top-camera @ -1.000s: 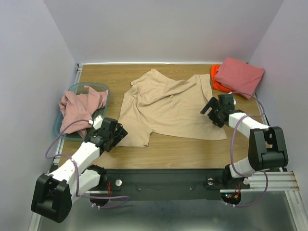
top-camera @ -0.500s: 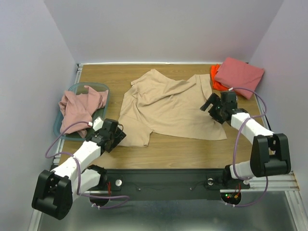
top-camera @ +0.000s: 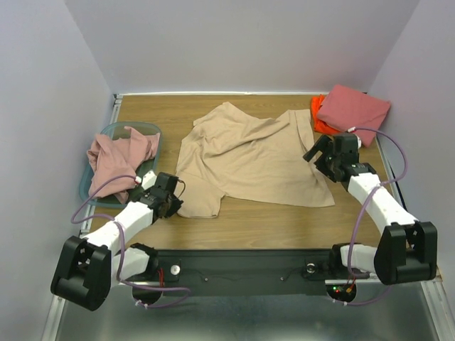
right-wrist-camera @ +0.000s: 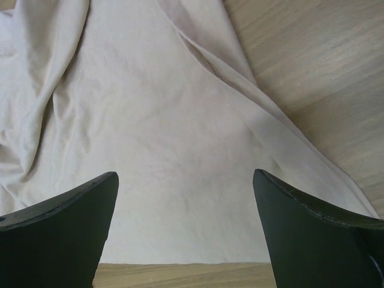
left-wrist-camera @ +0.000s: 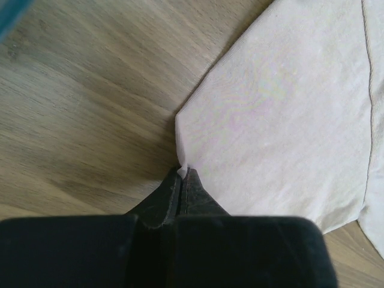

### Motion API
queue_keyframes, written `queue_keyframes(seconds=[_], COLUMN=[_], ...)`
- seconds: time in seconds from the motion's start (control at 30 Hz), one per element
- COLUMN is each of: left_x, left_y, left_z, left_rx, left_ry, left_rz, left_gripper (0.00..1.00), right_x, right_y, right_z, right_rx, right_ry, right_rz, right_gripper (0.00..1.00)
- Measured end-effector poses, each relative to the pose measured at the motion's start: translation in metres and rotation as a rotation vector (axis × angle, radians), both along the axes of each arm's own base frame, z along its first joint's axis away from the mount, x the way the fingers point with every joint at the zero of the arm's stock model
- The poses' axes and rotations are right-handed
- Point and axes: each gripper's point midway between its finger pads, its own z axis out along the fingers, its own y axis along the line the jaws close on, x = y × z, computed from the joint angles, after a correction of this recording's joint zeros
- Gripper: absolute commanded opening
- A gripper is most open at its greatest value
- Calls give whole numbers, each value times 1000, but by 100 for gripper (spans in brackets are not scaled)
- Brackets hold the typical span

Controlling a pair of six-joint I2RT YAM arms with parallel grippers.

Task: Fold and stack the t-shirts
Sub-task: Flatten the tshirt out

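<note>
Left wrist view: my left jaws are pinched shut on just the hem corner of the soft tan cotton t-shirt, spread on the wooden worktop. So thin a bite may slip free when I lift. Farther over, my right jaws gape wide and empty above the shirt's right side; beyond, the folded salmon-red t-shirt lies on the bright orange one

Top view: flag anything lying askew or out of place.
The tan cotton t-shirt lies skewed at centre, its far part bunched in folds. The dusty pink shirt spills over the rim of the translucent teal plastic bin at left.
</note>
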Motion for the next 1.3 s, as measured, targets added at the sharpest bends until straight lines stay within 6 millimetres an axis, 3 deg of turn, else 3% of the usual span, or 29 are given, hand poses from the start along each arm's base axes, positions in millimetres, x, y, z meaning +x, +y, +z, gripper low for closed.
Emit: queue_keyframes(seconds=[0.13,0.3,0.47,0.63,0.77,0.87,1.1,1.3], left_x=[-1,-4,-2,0,-1,-1,-1,-1], left_y=[-2,-5,-9,-9,-8,-8,-7,-5], left_z=[3,12,20,21,20,20,20,20], left_rx=[-16,-49,-74,-72,-66,-64,-62,-57], left_ry=[-19,-81,-128,-137,-131,-132,-141,-143], left_rz=[-18,-45,-64,-69,-71,-72,-69,-65], left_gripper=[0,0,0,0,0,0,0,0], right_x=[-15,-61,-98,-126,-133,-136,-131,-125], right_y=[-13,-45,-77,-83,-80,-79,-77,-68], right_z=[10,1,-36,-74,-92,-100,-101,-103], right_rx=[-27,-103,-146,-150,-147,-148,-135,-98], right_ry=[-7,42,194,370,459,498,498,504], right_rz=[-59,-212,-354,-391,-382,-380,-365,-328], right_gripper=[100,100,100,96,85,84,78,57])
